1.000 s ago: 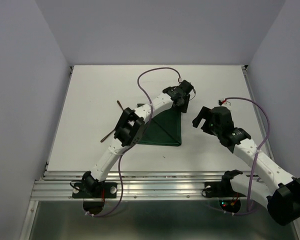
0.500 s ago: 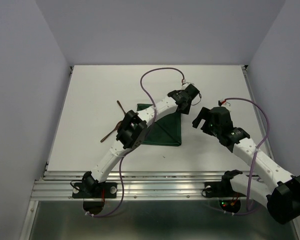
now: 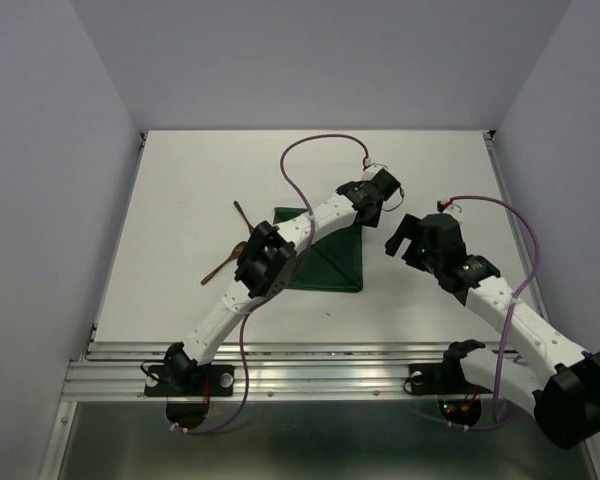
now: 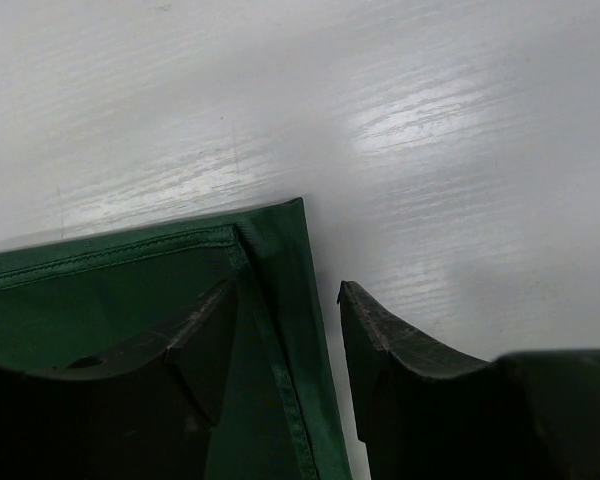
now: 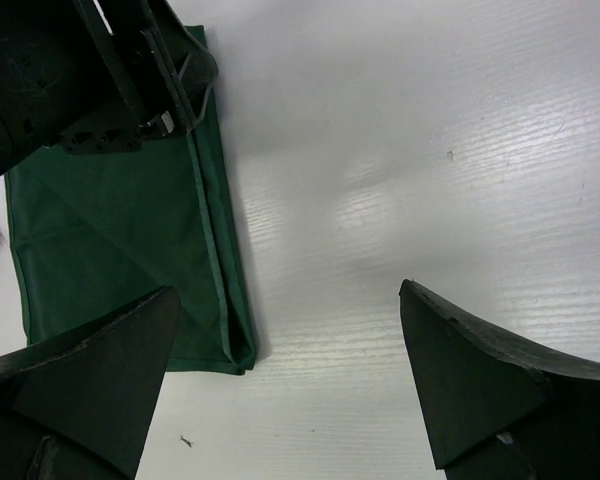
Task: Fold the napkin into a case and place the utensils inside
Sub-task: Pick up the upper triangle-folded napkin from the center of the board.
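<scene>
One napkin (image 3: pixel 330 262), two utensils, two grippers, all on one white table (image 3: pixel 200 170). The napkin lies flat and folded about the middle of the table. The near utensil (image 3: pixel 220 268) lies slantwise between the napkin and the left edge. The far utensil (image 3: pixel 242 216) lies just beyond it, toward the far edge. Which is spoon and which fork cannot be told from above.

The left gripper (image 3: pixel 376 207) hangs over the napkin's far right corner. The right gripper (image 3: pixel 396 232) hovers over bare table between the napkin and the right edge.

Against a second ago, the left gripper sits a little nearer the right edge, and more of the napkin's far left corner now shows beyond the arm. The right arm and both utensils lie as they did.

The left wrist view alone shows the left gripper (image 4: pixel 286 290) with its jaws apart: one finger over the napkin (image 4: pixel 100 290), the other over bare table, the hemmed edge running flat between them, not pinched. The right wrist view shows the right gripper (image 5: pixel 287 290) spread wide with nothing between its fingers, and on the napkin (image 5: pixel 110 230) diagonal creases and two hems side by side along its right edge; the top view does not resolve the hems
</scene>
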You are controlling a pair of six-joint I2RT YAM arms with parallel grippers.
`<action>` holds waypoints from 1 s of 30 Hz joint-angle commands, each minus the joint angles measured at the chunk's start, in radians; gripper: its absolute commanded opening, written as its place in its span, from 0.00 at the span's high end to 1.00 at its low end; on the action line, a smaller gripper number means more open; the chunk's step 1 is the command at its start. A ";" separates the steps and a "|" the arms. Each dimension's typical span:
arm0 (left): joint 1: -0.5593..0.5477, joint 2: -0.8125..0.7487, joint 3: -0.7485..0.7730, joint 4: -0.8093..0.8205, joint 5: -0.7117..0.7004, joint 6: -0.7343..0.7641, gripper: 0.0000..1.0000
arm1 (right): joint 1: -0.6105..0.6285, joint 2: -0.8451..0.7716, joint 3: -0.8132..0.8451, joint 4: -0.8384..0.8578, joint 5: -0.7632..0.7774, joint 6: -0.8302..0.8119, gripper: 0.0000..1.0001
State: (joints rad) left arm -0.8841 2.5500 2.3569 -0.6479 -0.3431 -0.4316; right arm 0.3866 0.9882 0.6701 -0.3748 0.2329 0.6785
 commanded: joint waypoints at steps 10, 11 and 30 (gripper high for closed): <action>-0.012 0.041 0.042 -0.024 -0.051 -0.015 0.49 | -0.005 -0.014 -0.017 0.008 0.031 0.007 0.04; -0.012 0.042 0.029 -0.024 -0.051 -0.018 0.50 | -0.005 -0.013 -0.017 0.008 0.031 0.007 0.04; 0.031 0.001 -0.160 0.037 0.049 -0.041 1.00 | -0.005 0.004 -0.020 0.008 0.006 0.012 0.04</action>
State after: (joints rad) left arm -0.8783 2.5549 2.2658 -0.5526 -0.3698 -0.4572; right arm 0.3866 0.9890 0.6552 -0.3779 0.2367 0.6819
